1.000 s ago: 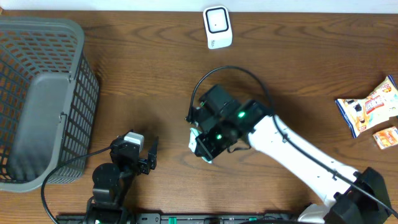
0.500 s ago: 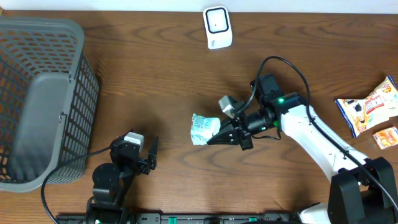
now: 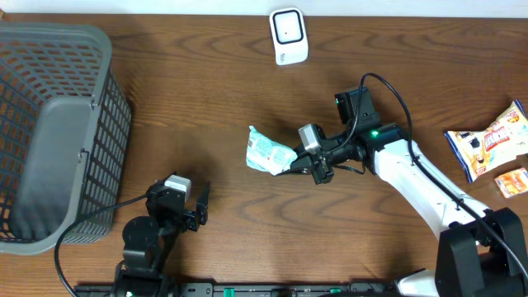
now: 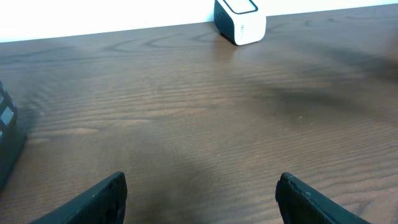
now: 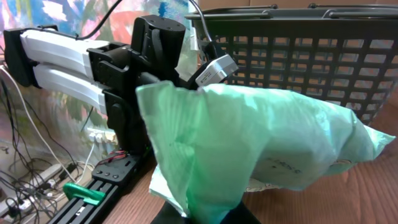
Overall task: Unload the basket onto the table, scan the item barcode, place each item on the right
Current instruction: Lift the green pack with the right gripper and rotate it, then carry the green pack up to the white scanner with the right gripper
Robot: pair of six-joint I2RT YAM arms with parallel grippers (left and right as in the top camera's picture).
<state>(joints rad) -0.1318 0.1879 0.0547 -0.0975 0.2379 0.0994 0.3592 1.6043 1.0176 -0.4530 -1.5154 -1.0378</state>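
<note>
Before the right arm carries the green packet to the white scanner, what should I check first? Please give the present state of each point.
1. Right gripper shut on the green packet: ok.
2. Barcode turned toward the scanner: cannot tell, no view shows a barcode.
3. Table bare between packet and scanner: ok.
4. Left gripper open, holding nothing, away from that path: ok.
5. Basket well to the side of that path: ok.

A pale green packet [image 3: 266, 152] hangs mid-table in the right tool [image 3: 289, 166], apart from the white scanner [image 3: 289, 36].
</note>
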